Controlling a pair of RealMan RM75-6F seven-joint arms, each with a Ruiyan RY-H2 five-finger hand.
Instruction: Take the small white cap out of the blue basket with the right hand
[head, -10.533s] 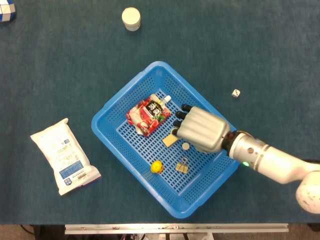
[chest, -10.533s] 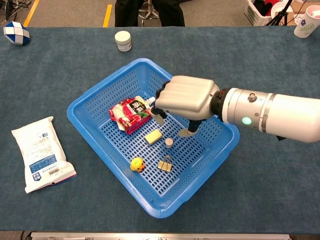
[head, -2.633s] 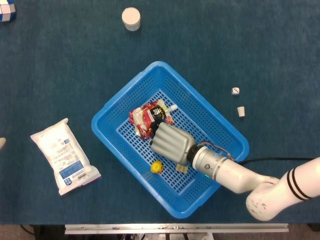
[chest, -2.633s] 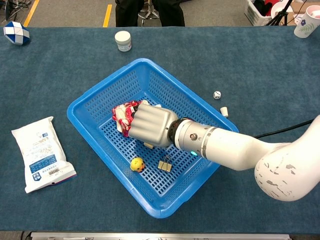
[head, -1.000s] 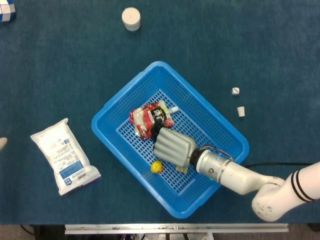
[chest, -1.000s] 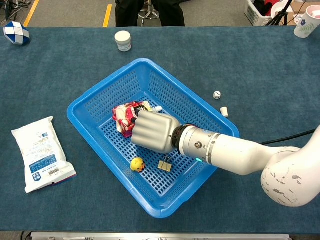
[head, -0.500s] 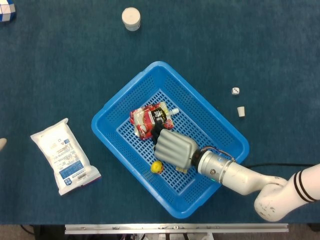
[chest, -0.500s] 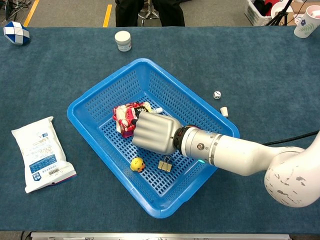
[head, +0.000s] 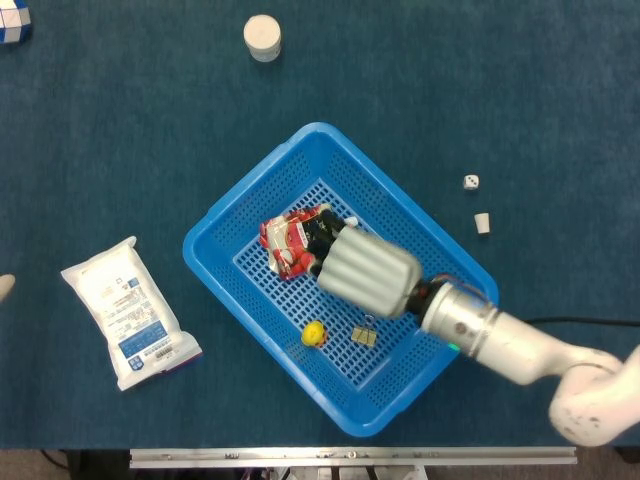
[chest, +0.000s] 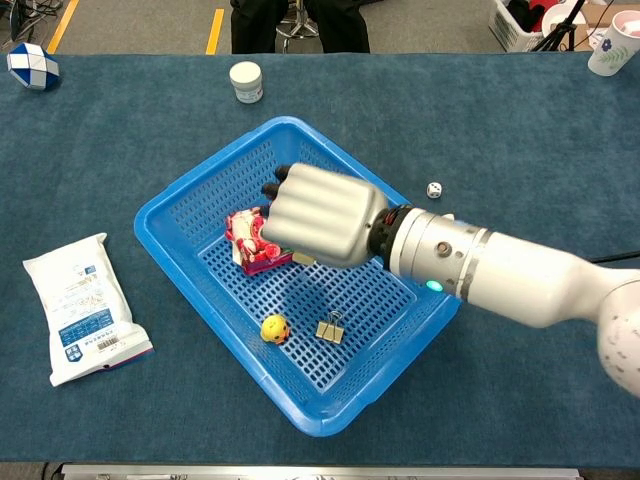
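Over the blue basket (head: 262, 190) the right robot hand (head: 366, 268) has shifted a little since half a second ago — it was low beside the pouch and still hangs low, back of the palm up, above the red snack pouch (head: 289, 243). Its fingers curl under; they hold the small yellow sponge block. The binder clip (head: 364, 333), half covered before, now lies fully in sight.

The small white cap (head: 482, 223) rests on the counter (head: 480, 90) outside the basket, past its right rim and just below the white die (head: 470, 182); it is too small to read its axis.

Inside the basket lie the pouch, ball and clip — the sponge block shows under the hand.
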